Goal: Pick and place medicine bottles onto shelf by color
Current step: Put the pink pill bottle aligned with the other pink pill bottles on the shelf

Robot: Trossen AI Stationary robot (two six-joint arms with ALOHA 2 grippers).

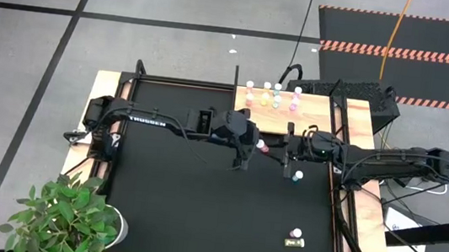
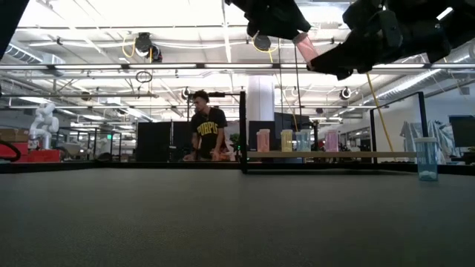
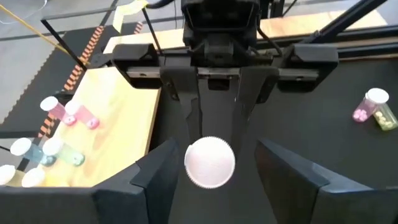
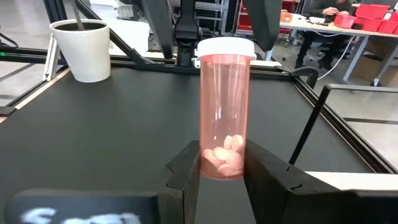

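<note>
Two grippers [image 1: 242,155] [image 1: 279,153] mid-air around one pink bottle [image 1: 263,146].

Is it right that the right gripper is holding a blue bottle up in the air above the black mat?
Not blue: the bottle clamped in the right gripper is pink with a white cap, as the right wrist view shows. It is indeed held up above the black mat.

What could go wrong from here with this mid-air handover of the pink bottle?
1. The right gripper pinches only the pink bottle at its base, and the left gripper flanks the cap without touching it; releasing too soon would likely drop it.
2. A teal bottle stands on the mat below and could be knocked over.
</note>
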